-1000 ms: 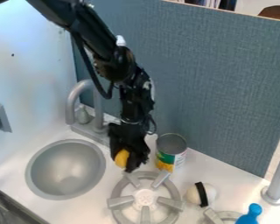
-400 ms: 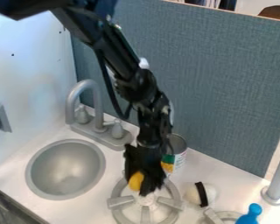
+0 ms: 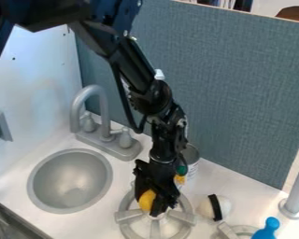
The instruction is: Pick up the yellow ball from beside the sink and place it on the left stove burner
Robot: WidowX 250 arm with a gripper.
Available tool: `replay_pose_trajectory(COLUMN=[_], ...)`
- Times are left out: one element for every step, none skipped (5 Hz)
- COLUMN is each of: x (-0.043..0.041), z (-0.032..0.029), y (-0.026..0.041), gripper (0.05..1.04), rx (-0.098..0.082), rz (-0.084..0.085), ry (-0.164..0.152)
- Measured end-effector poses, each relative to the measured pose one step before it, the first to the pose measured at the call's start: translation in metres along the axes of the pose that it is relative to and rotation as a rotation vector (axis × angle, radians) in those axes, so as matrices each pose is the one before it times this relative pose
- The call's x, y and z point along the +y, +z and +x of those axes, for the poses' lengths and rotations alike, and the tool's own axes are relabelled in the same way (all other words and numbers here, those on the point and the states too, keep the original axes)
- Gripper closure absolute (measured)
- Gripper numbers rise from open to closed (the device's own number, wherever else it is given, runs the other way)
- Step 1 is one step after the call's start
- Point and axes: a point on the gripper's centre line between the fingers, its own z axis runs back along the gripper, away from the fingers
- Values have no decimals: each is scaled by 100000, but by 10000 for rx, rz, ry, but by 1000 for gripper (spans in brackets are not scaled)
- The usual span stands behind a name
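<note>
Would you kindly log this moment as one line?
pincer: holding yellow object; place: at toy stove burner; behind: tin can, partly hidden

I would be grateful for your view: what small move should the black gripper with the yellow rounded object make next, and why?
I would probably ease the black two-finger gripper down slightly before loosening it: it holds the yellow rounded object over the round grey burner, and whether the object touches the burner is hard to tell.

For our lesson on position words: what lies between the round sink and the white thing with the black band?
The grey burner lies there in the camera view; the pincer holds a yellow object over it.
</note>
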Motion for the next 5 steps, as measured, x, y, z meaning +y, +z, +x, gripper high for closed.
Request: replay_pose_trajectory(x=[-98,-9,-269,-545,-219], z=[60,-38,-594,-1203,-205], y=[-136,46,99,-306,920], gripper=[374,319,94,81,83], rx=[49,-38,-63,82,-217], rz=[-76,-312,-224,-238,-35], ry=[78,209,-142,-112,-133])
